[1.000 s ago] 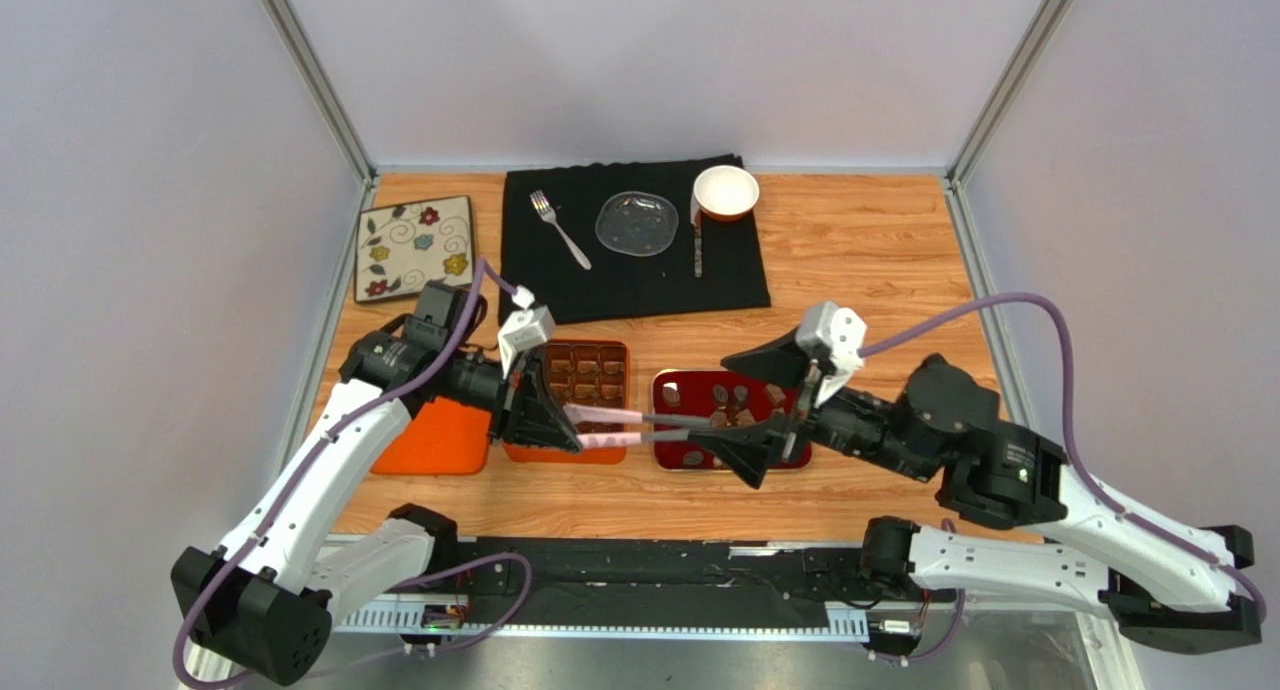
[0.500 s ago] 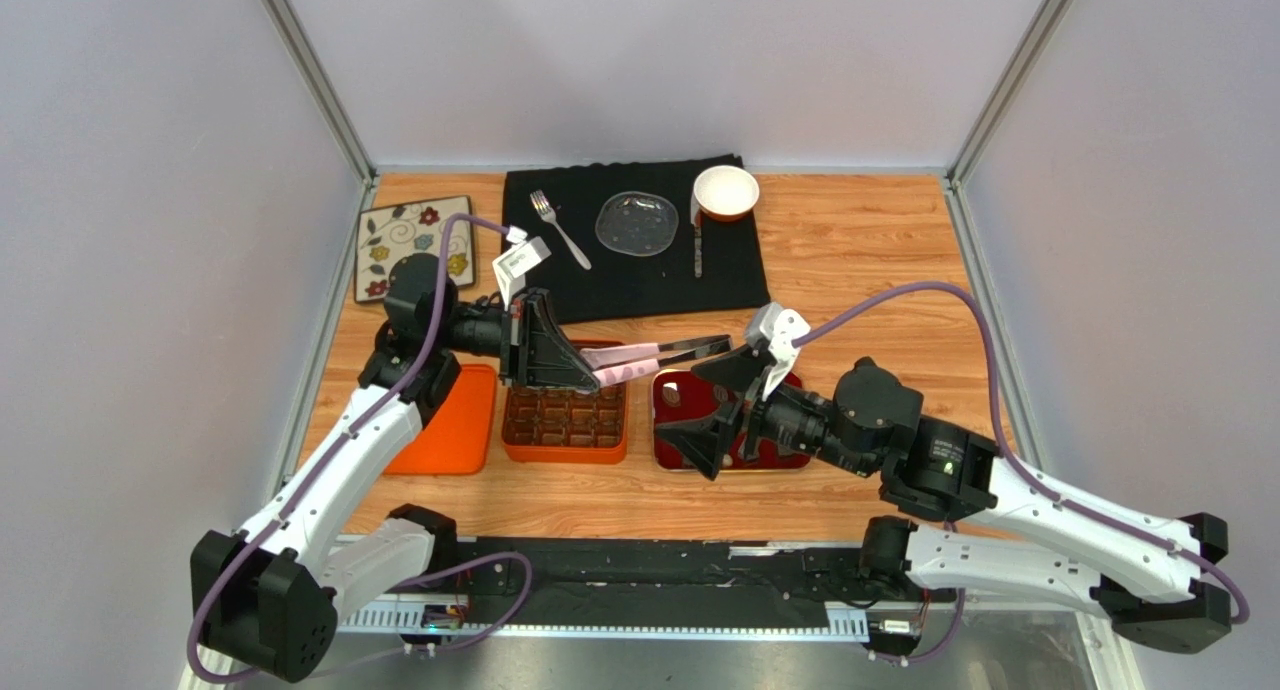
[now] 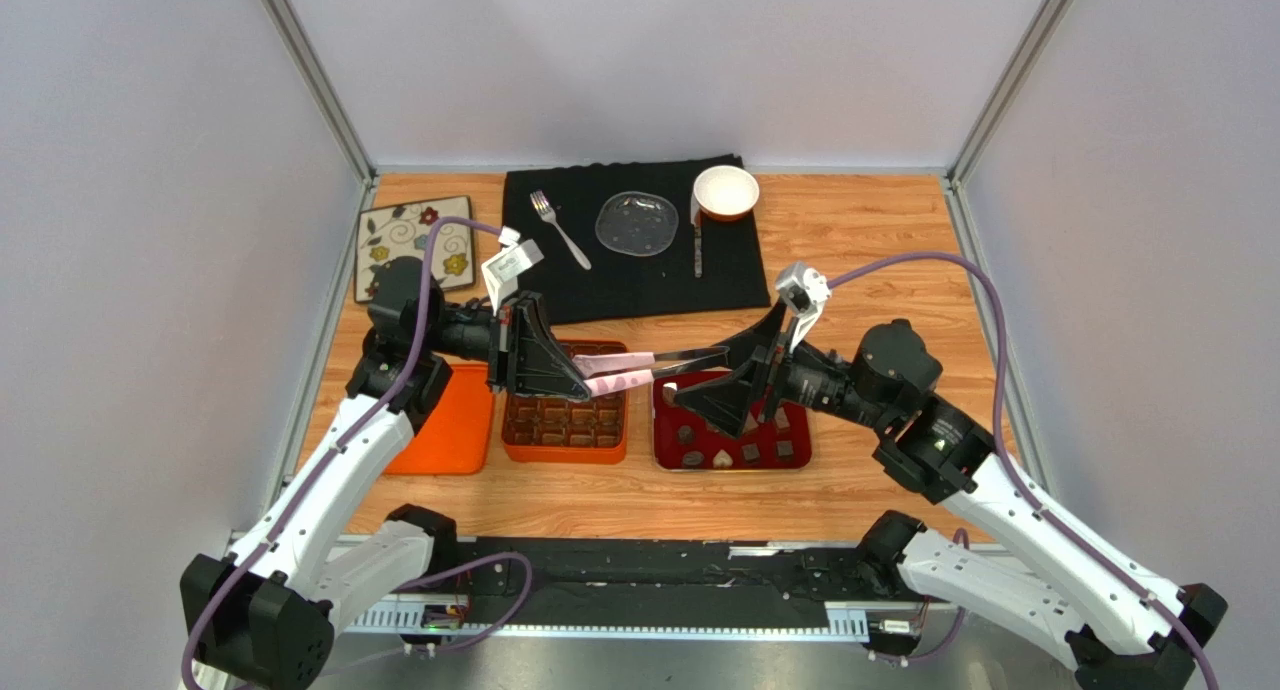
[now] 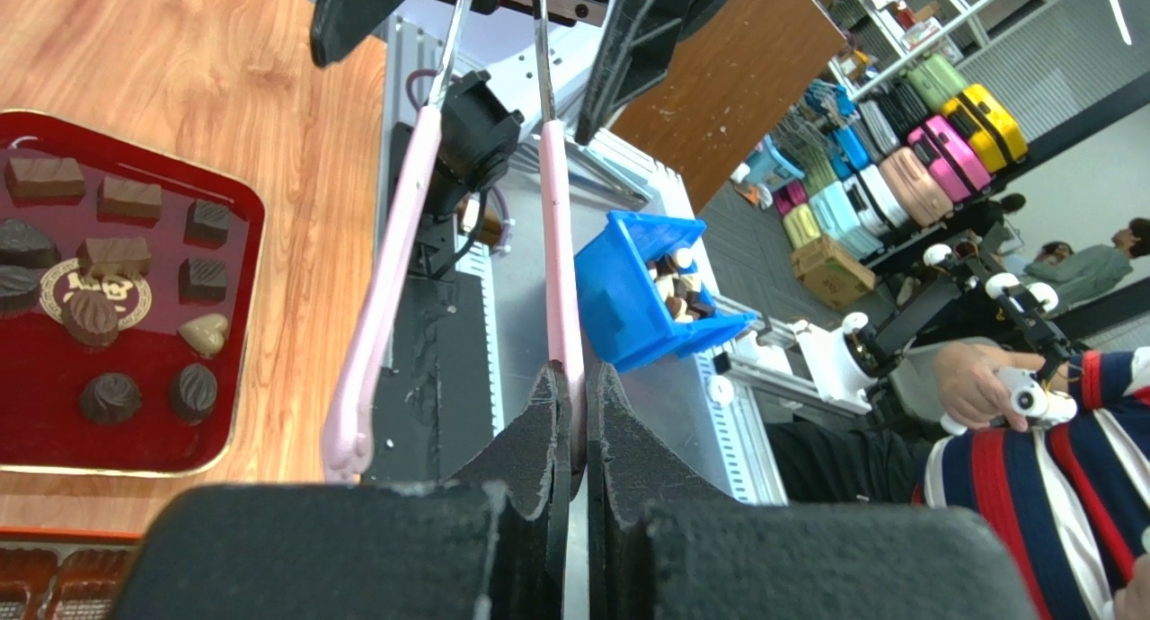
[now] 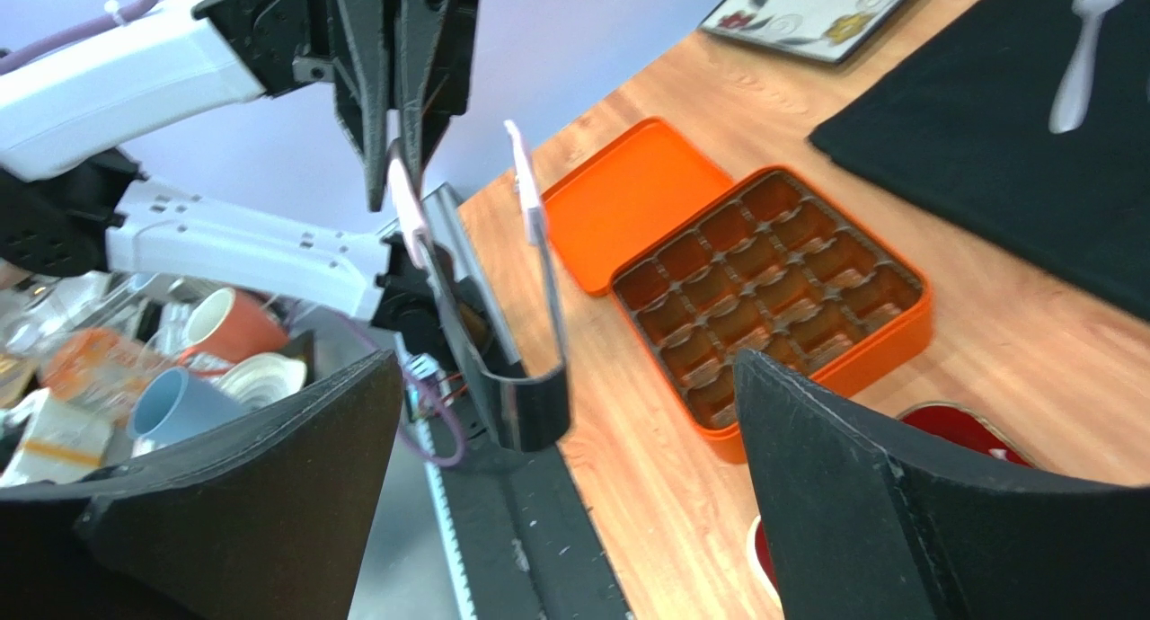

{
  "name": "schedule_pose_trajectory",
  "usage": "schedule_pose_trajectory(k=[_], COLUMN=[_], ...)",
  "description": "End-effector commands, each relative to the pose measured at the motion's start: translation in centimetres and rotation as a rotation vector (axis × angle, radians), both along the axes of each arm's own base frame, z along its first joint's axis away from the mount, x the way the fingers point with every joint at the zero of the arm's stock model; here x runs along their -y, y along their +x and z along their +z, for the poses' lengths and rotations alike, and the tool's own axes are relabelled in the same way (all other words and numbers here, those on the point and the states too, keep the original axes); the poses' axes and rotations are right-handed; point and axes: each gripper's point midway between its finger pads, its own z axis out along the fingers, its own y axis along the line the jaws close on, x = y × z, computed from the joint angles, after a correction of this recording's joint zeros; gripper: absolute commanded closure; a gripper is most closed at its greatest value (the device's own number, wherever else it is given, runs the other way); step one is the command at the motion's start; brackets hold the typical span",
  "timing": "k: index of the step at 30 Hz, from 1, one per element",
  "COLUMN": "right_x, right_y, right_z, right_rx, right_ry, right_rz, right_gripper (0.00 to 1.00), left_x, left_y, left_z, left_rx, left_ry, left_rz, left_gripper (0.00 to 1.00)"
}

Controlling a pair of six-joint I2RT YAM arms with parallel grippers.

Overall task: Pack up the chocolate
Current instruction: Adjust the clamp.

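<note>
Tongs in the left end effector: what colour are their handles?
Pale pink tongs; the left wrist view shows them best.

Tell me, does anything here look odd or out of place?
Yes. The pink-tipped metal tongs hang in mid-air between the two hands. The left hand pinches only one of their two arms, near its tip, while the right hand stands open around the hinge end.

The wooden table (image 3: 872, 255) bears a black cloth (image 3: 646, 278) at twelve o'clock, a flowered tile (image 3: 409, 245) at ten, an orange lid (image 3: 451, 435) at eight, and near centre an orange box (image 3: 565, 455) beside a red tray (image 3: 658, 420).
</note>
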Motion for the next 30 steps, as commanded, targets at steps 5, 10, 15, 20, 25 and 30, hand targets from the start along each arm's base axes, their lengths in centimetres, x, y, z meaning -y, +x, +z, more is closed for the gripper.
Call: schedule_pose_trajectory(k=[5,10,15,20,25,30], right_x=[-1.9,-2.8,-3.6,-4.5,-4.8,-4.8], right_y=[-1.2,-0.6,-0.2,-0.1,0.0,0.2], right_z=[3.5,4.0,4.2,4.1,3.9,3.7], right_rx=[-0.001,-0.001,-0.009,-0.048,-0.06,-0.064], right_ry=[0.1,0.129,0.141,0.152,0.158,0.16], right_rz=[0.137,0.146,0.166,0.196,0.204,0.194], right_gripper=[0.05,0.09,0.16,0.25,0.33,0.39], left_x=[-0.2,-0.2,-0.3,-0.3,-0.3,-0.3], left_y=[-0.5,-0.6,-0.7,-0.8,-0.8,-0.7], left_z=[0.7,0.4,0.3,0.2,0.2,0.2], left_rx=[0.067,0.062,0.064,0.066,0.072,0.07], left_ry=[-0.013,-0.009,-0.009,-0.007,-0.008,-0.007], left_rz=[-0.019,-0.019,-0.019,-0.022,-0.018,-0.015], left_gripper=[1.0,1.0,1.0,1.0,1.0,1.0])
